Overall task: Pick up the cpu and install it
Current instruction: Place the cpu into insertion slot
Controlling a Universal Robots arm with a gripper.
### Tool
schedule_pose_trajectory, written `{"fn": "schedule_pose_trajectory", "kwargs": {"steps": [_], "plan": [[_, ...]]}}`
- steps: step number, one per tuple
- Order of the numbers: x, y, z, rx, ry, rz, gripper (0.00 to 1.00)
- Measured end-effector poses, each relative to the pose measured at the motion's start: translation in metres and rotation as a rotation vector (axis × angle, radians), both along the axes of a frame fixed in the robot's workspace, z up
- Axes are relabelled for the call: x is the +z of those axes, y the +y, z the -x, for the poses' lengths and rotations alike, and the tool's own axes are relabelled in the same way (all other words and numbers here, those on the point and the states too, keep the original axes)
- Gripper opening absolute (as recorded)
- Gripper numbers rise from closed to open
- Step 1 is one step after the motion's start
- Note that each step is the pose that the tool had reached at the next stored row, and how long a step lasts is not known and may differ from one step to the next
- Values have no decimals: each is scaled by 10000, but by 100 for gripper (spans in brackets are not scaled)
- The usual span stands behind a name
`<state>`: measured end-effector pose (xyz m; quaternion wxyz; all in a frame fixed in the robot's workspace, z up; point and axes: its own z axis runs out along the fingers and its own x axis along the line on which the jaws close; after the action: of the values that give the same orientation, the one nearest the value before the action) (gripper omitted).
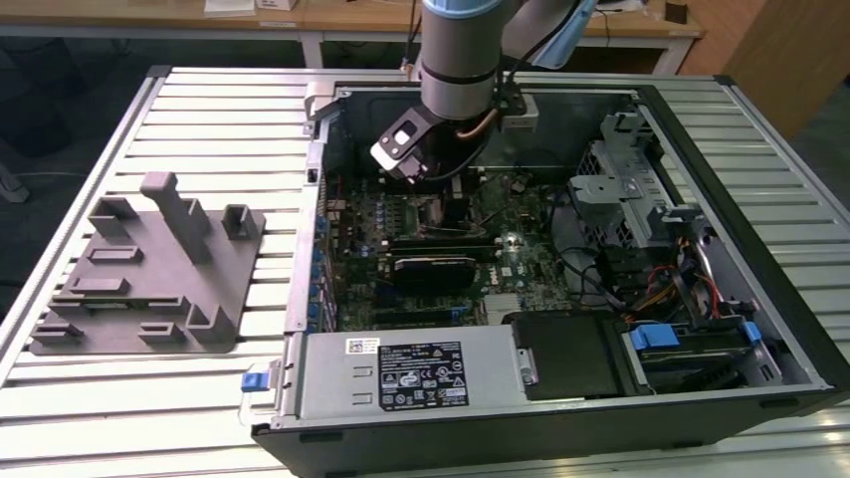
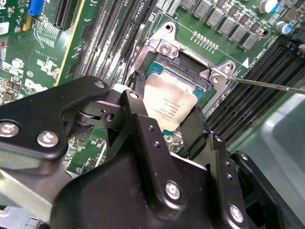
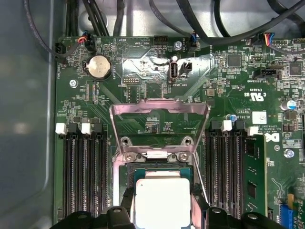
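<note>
Black two-finger gripper [image 2: 164, 109] is clenched on the small square silver-topped cpu [image 3: 162, 200], positioned over the open metal-framed motherboard socket [image 3: 125, 164].

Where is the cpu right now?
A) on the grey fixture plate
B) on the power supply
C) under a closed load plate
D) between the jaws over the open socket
D: both wrist views show the cpu between the jaws of the gripper, over the socket, its load plate swung open.
</note>
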<state>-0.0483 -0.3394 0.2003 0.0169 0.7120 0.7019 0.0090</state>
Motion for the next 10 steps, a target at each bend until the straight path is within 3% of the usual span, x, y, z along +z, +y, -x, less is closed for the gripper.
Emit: {"fn": "schedule_pose_trajectory", "kwargs": {"steps": [3, 10], "plan": [[-11, 1, 0, 0, -1, -62, 55], [-38, 0, 1, 2, 1, -73, 55]]}}
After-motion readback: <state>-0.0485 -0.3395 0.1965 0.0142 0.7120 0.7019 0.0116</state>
